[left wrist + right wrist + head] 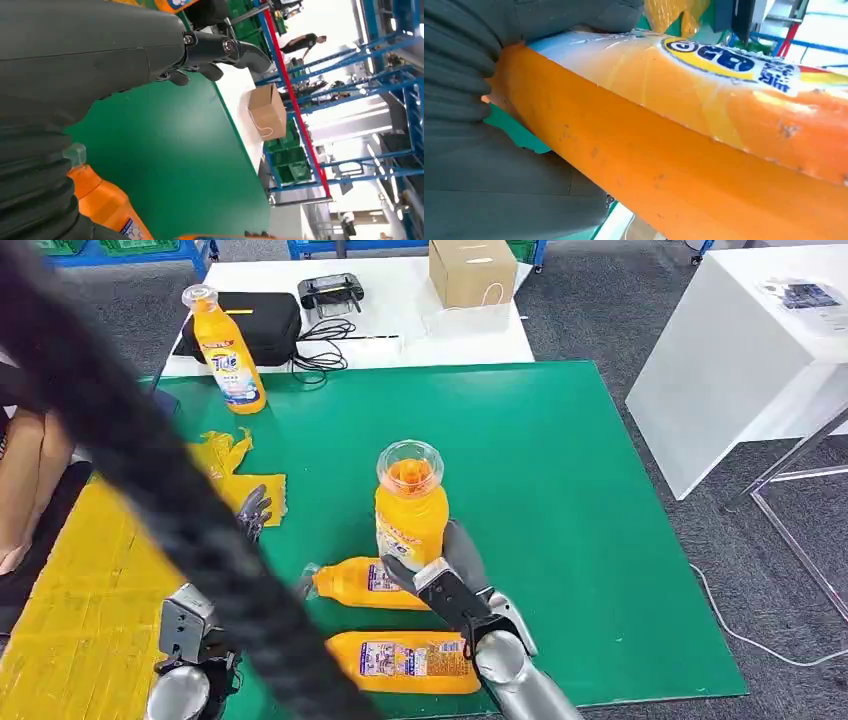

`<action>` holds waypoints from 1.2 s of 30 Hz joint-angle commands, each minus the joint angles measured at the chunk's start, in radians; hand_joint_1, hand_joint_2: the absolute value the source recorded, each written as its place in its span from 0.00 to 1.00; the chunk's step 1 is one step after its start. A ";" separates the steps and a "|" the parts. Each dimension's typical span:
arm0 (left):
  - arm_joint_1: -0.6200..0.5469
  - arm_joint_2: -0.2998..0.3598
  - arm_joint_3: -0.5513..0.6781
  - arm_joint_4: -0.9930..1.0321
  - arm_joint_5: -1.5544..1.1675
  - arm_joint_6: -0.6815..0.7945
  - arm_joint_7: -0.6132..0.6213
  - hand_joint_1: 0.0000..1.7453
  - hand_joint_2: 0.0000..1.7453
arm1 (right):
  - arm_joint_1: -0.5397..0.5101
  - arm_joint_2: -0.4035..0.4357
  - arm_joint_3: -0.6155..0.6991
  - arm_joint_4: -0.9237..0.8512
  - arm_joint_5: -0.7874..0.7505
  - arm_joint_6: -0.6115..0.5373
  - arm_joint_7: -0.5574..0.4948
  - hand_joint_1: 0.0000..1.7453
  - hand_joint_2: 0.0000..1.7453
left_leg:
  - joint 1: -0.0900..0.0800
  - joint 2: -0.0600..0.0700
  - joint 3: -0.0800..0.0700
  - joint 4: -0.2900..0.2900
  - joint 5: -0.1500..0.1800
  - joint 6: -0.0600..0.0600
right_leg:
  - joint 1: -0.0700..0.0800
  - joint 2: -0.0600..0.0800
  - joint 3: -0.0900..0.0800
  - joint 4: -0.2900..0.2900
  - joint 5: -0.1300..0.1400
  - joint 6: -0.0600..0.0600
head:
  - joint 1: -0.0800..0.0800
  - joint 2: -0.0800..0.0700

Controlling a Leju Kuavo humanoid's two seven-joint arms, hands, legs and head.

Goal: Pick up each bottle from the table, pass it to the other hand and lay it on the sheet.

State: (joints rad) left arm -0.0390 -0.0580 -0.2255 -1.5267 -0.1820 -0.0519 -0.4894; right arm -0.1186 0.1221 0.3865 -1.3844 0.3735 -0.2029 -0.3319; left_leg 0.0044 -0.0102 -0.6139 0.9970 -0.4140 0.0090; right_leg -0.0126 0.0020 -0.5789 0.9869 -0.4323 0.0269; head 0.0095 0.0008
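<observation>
My right hand point(455, 585) grips an orange bottle point(410, 510) with a clear cap, held upright over the green mat point(560, 470); up close the bottle's orange side point(684, 165) lies against my palm point(524, 190). Two more orange bottles lie on the mat beside that hand, one point(365, 583) behind the other point(405, 660). Another bottle point(227, 350) stands at the mat's far left corner. My left hand point(255, 510) hovers at the edge of the yellow sheet point(90, 580), fingers point(220, 50) apart and holding nothing, partly hidden by a black cable. A lying bottle point(105, 205) shows beneath it.
A thick black cable point(150, 450) crosses the head view diagonally. Behind the mat a white table holds a black case point(255, 325), a controller point(330, 288) and a cardboard box point(472, 270). Another white table point(740, 350) stands right. A person's arm point(25, 470) is at the left edge.
</observation>
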 commanded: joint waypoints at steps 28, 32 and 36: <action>-0.115 0.029 -0.144 0.094 0.025 -0.042 -0.013 0.00 1.00 | -0.179 0.037 0.219 0.231 0.050 -0.016 0.011 0.99 1.00 | 0.001 0.001 0.002 0.000 0.000 0.000 | 0.001 0.000 0.002 -0.001 0.000 -0.001 | 0.000 0.000; -0.130 0.026 -0.152 0.100 0.062 -0.063 -0.009 0.00 1.00 | -0.208 0.047 0.239 0.327 0.073 -0.019 -0.009 1.00 1.00 | 0.002 0.001 0.005 0.000 -0.001 0.000 | 0.002 0.000 0.005 -0.002 0.000 -0.001 | 0.000 0.000; -0.126 0.027 -0.145 0.083 0.127 -0.105 -0.010 0.00 1.00 | -0.212 0.048 0.259 0.351 0.102 -0.031 -0.013 1.00 1.00 | 0.001 0.002 0.004 -0.001 -0.001 0.000 | 0.001 0.001 0.004 -0.002 0.000 -0.001 | 0.000 0.000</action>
State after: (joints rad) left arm -0.1230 -0.0496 -0.3487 -1.4931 -0.1218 -0.1125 -0.5024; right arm -0.2623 0.1736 0.5913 -1.1987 0.4497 -0.2231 -0.3353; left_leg 0.0044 -0.0100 -0.6137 0.9971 -0.4137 0.0090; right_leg -0.0126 0.0020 -0.5789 0.9870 -0.4322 0.0268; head 0.0095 0.0008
